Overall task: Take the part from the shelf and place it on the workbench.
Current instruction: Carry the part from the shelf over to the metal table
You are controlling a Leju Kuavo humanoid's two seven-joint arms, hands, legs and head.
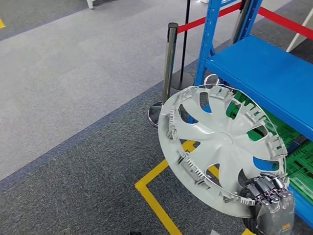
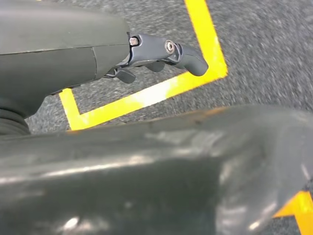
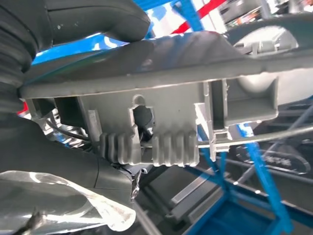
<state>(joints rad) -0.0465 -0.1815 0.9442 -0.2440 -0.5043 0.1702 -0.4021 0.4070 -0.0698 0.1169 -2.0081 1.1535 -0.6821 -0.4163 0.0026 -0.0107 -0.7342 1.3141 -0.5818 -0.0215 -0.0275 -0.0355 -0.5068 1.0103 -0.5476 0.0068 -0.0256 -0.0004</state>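
From my head view, my right hand (image 1: 271,198) grips the silver wheel cover (image 1: 221,147) by its near rim, fingers curled over the edge, and the part is tilted in the air beside the blue shelf (image 1: 265,73), its far edge just in front of the shelf's upright. Green crates (image 1: 295,142) sit under the shelf board behind the cover. To the left of the part the grey carpet (image 1: 74,122) lies open and wide, crossed by a yellow floor line (image 1: 155,196) below the cover, and a steel barrier post (image 1: 167,68) with a red belt (image 1: 207,19) stands just beyond the part's far rim. In my left wrist view, my left hand (image 2: 162,51) hangs over the carpet and the yellow corner marking, fingers stretched out with nothing in them. In my right wrist view, the cover's ribbed rim (image 3: 155,117) runs right across, my thumb (image 3: 96,19) pressed on one face of it, blue shelf beams close behind.
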